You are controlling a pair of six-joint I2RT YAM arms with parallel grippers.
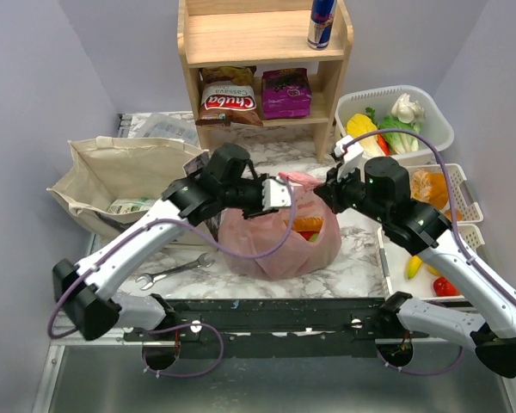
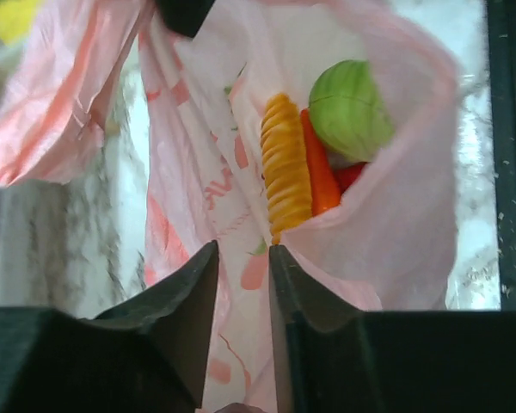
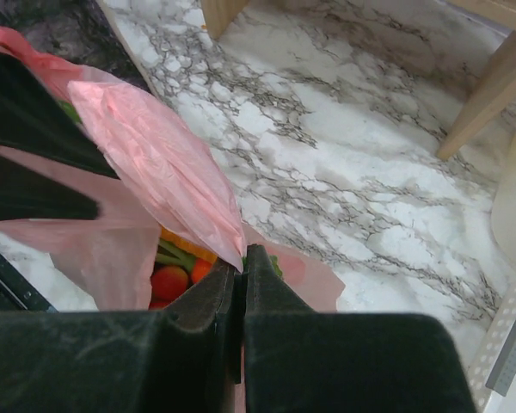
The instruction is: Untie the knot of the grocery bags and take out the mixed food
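Observation:
The pink bag [image 1: 279, 245] stands mid-table with its mouth open; no tied knot shows. My right gripper [image 1: 327, 196] is shut on a loose pink handle flap [image 3: 163, 163] at the bag's top right edge. My left gripper [image 1: 281, 194] is at the top left edge, its fingers [image 2: 193, 292] a little apart with the bag's wall [image 2: 241, 284] between them. Inside lie a yellow ridged piece [image 2: 285, 163], an orange carrot [image 2: 320, 176] and a green round fruit [image 2: 351, 107]. Red and orange pieces [image 3: 169, 282] show in the right wrist view. The beige tote [image 1: 120, 168] lies at the left.
A wooden shelf [image 1: 262, 39] at the back holds a drink can [image 1: 322, 21], a Chuba bag [image 1: 228, 99] and a purple bag [image 1: 285, 93]. White baskets [image 1: 430, 129] with food stand at the right, with a banana [image 1: 414, 267] and a red pepper [image 1: 445, 286]. A wrench [image 1: 176, 271] lies front left.

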